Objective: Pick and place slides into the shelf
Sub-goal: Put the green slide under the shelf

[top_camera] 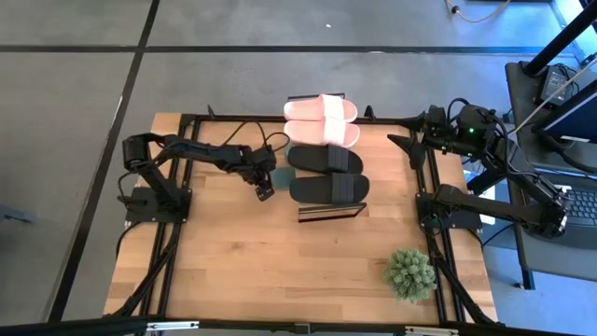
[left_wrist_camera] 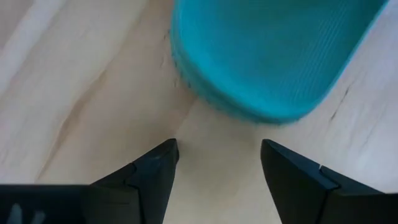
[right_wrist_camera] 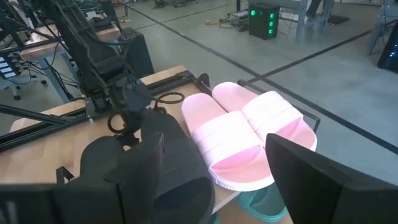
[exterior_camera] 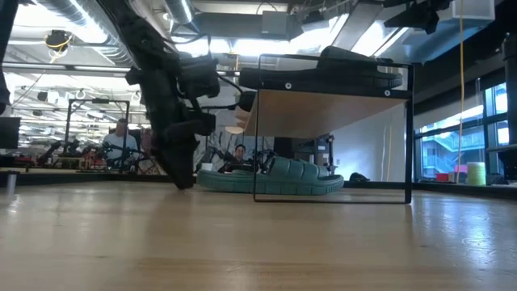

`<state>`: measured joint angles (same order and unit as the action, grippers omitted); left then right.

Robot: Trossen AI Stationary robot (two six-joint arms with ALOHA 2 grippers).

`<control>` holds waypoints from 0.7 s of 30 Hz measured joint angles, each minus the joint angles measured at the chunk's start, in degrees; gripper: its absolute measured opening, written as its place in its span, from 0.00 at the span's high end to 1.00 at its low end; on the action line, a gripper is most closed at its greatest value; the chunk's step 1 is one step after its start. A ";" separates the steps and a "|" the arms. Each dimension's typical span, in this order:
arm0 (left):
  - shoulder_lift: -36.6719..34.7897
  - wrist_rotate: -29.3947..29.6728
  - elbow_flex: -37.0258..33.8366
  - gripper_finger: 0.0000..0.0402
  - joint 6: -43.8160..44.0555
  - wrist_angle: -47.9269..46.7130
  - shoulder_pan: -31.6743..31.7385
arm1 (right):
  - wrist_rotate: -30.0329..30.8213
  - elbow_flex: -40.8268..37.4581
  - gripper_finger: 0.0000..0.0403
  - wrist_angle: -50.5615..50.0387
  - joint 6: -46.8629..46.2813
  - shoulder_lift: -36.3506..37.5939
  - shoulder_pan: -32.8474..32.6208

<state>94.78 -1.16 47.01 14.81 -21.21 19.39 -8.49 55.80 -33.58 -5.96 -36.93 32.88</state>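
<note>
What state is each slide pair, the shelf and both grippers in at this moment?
pink slides: side by side on the shelf top.
black slides: on the shelf top.
green slide: on the table, ungripped.
shelf: upright.
left gripper: open, just short of the green slide.
right gripper: open, waiting.

table (top_camera: 233, 271): pale matt wood | pink slides (top_camera: 322, 119): smooth foam | shelf (exterior_camera: 331, 113): wood, black metal frame
</note>
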 joint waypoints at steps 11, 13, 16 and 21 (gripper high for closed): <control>0.22 0.19 0.02 0.44 4.16 10.32 -1.11 | -0.02 -0.01 0.30 -0.46 -0.02 0.02 0.00; 0.22 0.19 0.02 0.44 4.31 11.19 -1.65 | -0.02 -0.01 0.30 -0.75 -0.03 0.02 0.00; 0.87 0.15 0.02 0.44 4.94 13.41 -2.40 | -0.02 -0.01 0.30 -0.79 -0.02 0.02 0.00; 3.41 0.06 0.02 0.44 6.11 15.54 -3.29 | -0.03 -0.01 0.30 -0.81 -0.03 0.04 -0.02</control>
<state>98.19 -1.10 47.03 20.92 -5.67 16.10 -8.52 55.79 -34.39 -5.98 -36.88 32.86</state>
